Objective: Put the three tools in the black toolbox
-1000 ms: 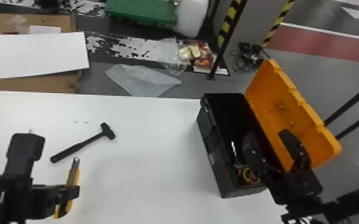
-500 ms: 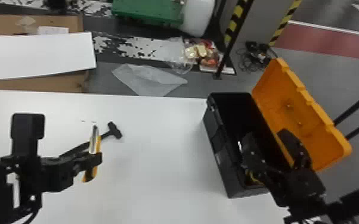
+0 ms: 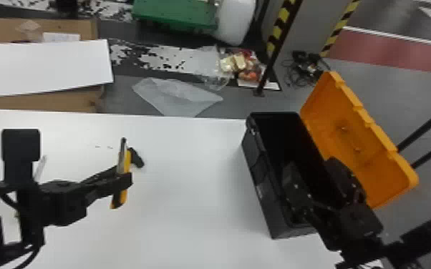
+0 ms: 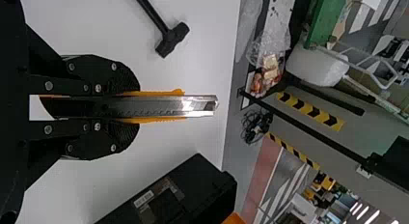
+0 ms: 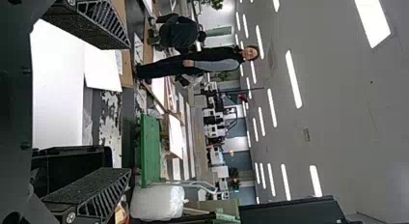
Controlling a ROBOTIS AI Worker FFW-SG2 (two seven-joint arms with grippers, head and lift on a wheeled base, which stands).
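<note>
White tabletop [image 3: 189, 214] fills the near side in the head view. At right, the black toolbox [image 3: 261, 186] stands open, the right gripper [image 3: 312, 168] over it. At left, the left gripper [image 3: 122, 182] holds the yellow knife [image 3: 127, 161]; the hammer [image 3: 136, 158] lies behind. Left wrist view: jaws pinch the knife's handle. Right wrist view: jaws spread wide.

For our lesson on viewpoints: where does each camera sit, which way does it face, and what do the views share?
Head view: on the head, looking forward and down at the table; both arms show, left gripper at left, right gripper at the toolbox.
Left wrist view: on the left wrist, looking past its fingers, shut on the cutter, to the hammer.
Right wrist view: on the right wrist, looking between its parted fingers across the room, ceiling lights included.
Head and left wrist views share cutter, hammer and toolbox.
</note>
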